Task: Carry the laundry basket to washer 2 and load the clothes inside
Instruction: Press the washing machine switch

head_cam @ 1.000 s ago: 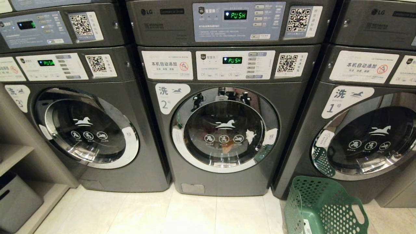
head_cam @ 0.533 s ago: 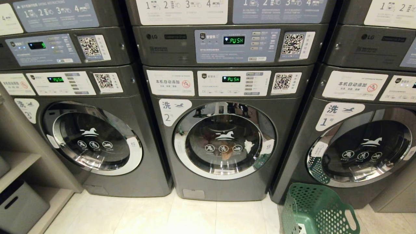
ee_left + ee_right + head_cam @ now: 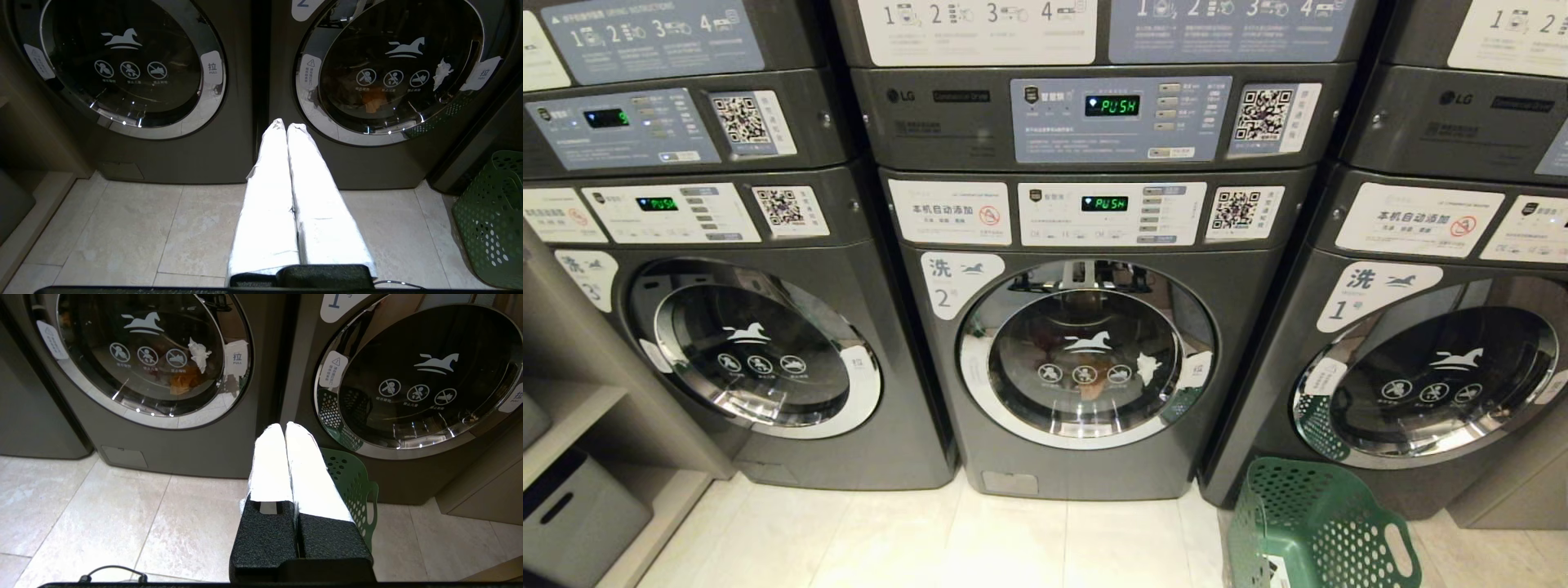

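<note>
Washer 2 [image 3: 1086, 351] stands in the middle of the head view, its round glass door closed and its white label [image 3: 943, 298] at the door's upper left. Through the glass [image 3: 147, 355] a yellow-orange piece of the clothes [image 3: 182, 381] shows inside the drum. On the floor at the lower right stands the green laundry basket [image 3: 1323, 523], in front of the washer marked 1, with no clothes showing in it. My left gripper [image 3: 286, 125] hangs shut and empty over the tiles between two washers. Beside the basket [image 3: 351, 477], my right gripper [image 3: 284, 426] is shut too, holding nothing.
Washer 1 [image 3: 1429, 376] is on the right and washer 3 [image 3: 752, 343] on the left. Dryer units with blue-grey panels [image 3: 1119, 106] sit on top. A shelf with a grey bin [image 3: 572, 514] is at the far left. Pale floor tiles [image 3: 980, 539] lie in front.
The whole head view has shifted down, so the camera has risen and more of the upper panels show. Washers, basket and grippers have kept their places.
</note>
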Robot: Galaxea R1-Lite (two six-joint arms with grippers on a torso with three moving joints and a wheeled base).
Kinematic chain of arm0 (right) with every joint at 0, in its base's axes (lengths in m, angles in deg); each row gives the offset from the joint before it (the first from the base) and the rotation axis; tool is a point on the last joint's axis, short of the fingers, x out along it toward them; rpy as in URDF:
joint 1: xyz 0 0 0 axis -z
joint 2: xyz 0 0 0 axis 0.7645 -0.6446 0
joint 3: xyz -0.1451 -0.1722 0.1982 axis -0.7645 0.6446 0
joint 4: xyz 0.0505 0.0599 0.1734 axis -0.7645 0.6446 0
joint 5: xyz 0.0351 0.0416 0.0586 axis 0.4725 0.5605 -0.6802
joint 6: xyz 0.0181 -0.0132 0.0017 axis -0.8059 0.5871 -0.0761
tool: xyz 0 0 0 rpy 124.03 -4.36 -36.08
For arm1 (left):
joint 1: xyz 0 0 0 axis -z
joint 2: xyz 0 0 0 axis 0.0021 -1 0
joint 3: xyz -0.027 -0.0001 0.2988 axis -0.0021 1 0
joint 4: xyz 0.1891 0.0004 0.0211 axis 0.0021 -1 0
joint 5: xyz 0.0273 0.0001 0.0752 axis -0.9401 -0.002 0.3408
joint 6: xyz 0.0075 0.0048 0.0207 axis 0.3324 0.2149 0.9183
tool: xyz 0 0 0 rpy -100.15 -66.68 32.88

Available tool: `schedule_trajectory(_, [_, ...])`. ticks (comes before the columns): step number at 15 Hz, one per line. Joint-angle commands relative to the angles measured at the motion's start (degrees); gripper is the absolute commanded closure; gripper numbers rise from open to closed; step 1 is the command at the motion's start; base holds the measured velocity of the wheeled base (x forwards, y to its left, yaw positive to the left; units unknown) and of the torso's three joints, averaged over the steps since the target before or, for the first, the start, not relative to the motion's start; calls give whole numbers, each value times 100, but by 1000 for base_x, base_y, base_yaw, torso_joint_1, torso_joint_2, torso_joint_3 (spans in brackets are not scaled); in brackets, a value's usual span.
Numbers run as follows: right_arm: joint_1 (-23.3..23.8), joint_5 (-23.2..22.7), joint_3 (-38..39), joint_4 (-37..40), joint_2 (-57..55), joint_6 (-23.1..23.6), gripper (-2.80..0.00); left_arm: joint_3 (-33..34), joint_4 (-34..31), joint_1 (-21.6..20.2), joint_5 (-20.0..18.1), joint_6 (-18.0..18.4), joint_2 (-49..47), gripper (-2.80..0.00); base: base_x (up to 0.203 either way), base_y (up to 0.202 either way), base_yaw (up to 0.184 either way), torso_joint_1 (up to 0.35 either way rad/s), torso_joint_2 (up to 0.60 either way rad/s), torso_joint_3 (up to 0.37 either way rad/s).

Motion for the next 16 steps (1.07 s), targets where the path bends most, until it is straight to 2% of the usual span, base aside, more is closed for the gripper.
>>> schedule_trajectory(1, [2, -24, 8, -5, -9, 48, 0, 0, 11, 0, 6, -12, 11, 0, 0, 0, 0, 1, -4, -192])
schedule_trajectory(7, [2, -19, -4, 6, -1, 75, 0, -9, -7, 0, 6, -5, 11, 0, 0, 0, 0, 5, 1, -195])
schedule_trajectory(8, [2, -47, -154, 9, -7, 202, 0, 0, 11, 0, 6, -14, 11, 0, 0, 0, 0, 5, 0, -188])
schedule_trajectory(10, [4, -193, -902, 79, -294, 625, 0, 0, 2, 0, -2, -3, 11, 0, 0, 0, 0, 5, 1, -122])
schedule_trajectory(12, [16, -325, -1907, 106, -1261, 778, 0, 0, 2, 0, -2, 13, 11, 0, 0, 0, 0, 0, 5, -40])
schedule_trajectory(14, [13, -405, -3244, -38, -3051, 863, 0, 0, 2, 0, -2, 12, 11, 0, 0, 0, 0, 0, 0, 0])
schedule_trajectory(16, [-74, -462, -4425, -540, -4973, 916, 0, 0, 2, 0, 6, -40, 11, 0, 0, 0, 0, 0, 0, 0])
